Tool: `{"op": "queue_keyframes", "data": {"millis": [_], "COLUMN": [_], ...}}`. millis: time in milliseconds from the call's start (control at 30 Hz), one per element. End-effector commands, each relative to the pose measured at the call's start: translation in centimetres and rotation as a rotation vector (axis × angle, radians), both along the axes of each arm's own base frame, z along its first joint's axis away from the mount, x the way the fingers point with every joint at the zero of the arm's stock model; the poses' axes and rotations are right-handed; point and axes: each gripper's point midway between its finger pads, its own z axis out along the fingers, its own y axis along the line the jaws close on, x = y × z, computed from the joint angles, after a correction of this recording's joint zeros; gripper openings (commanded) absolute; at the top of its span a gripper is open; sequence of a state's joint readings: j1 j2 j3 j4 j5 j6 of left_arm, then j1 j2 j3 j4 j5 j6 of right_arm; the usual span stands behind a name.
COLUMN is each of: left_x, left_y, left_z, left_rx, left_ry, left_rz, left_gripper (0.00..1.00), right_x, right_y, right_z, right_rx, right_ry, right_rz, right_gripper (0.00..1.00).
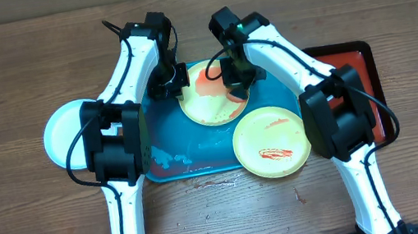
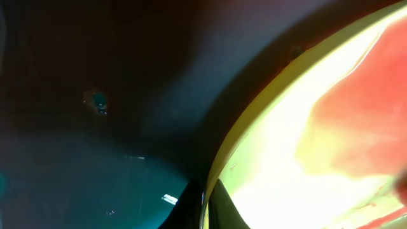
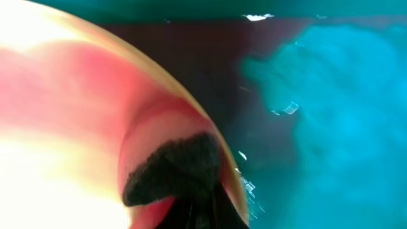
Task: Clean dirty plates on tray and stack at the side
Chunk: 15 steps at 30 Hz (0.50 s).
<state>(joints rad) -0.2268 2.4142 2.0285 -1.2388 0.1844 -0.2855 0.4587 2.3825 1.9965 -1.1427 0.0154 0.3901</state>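
The tray (image 1: 170,143) sits in the middle of the worktop (image 1: 35,230), wet, with reddish streaks near its front edge. A yellow plate (image 1: 209,107) with a broad red sauce smear lies on the far part of the tray.

The left hand (image 1: 168,80) is at this plate's left edge. In the dim wrist view its dark fingers (image 2: 187,207) stand on either side of the rim, so it seems clenched on the plate.

The right hand (image 1: 236,88) is over the plate's right side, grasping a dark sponge (image 3: 175,168) that rests on the sauce.

A second yellow plate (image 1: 273,142), marked with a small red streak, lies across the tray's near right corner. A pale bluish plate (image 1: 62,135) lies on the worktop just left of the tray. A red tray (image 1: 354,62) with a black rim sits to the right of the tray.
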Motion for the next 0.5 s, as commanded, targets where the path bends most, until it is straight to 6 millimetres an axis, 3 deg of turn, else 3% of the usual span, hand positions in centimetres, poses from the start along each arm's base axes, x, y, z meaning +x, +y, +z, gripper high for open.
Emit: {"op": "queue_keyframes", "data": {"millis": [0, 100, 267, 333, 467], "left_x": [0.1, 0.1, 0.1, 0.1, 0.1], "left_y": [1.6, 1.6, 1.6, 1.6, 1.6], "left_z": [-0.9, -0.9, -0.9, -0.9, -0.9], "left_rx": [0.059, 0.058, 0.058, 0.057, 0.058], "left_ry": [0.002, 0.001, 0.001, 0.001, 0.002], "left_rz": [0.017, 0.017, 0.017, 0.017, 0.016], "left_gripper": [0.04, 0.04, 0.04, 0.04, 0.04], "right_x": [-2.6, -3.9, -4.9, -4.9, -5.1], "right_y": [2.4, 5.3, 11.1, 12.7, 13.9], "right_z": [-2.6, -3.3, -1.8, -1.3, -1.2], "right_rx": [0.103, 0.239, 0.503, 0.547, 0.559], "right_ry": [0.099, 0.141, 0.179, 0.176, 0.174], "right_rz": [0.036, 0.066, 0.086, 0.069, 0.049], "right_gripper": [0.04, 0.04, 0.04, 0.04, 0.04]}}
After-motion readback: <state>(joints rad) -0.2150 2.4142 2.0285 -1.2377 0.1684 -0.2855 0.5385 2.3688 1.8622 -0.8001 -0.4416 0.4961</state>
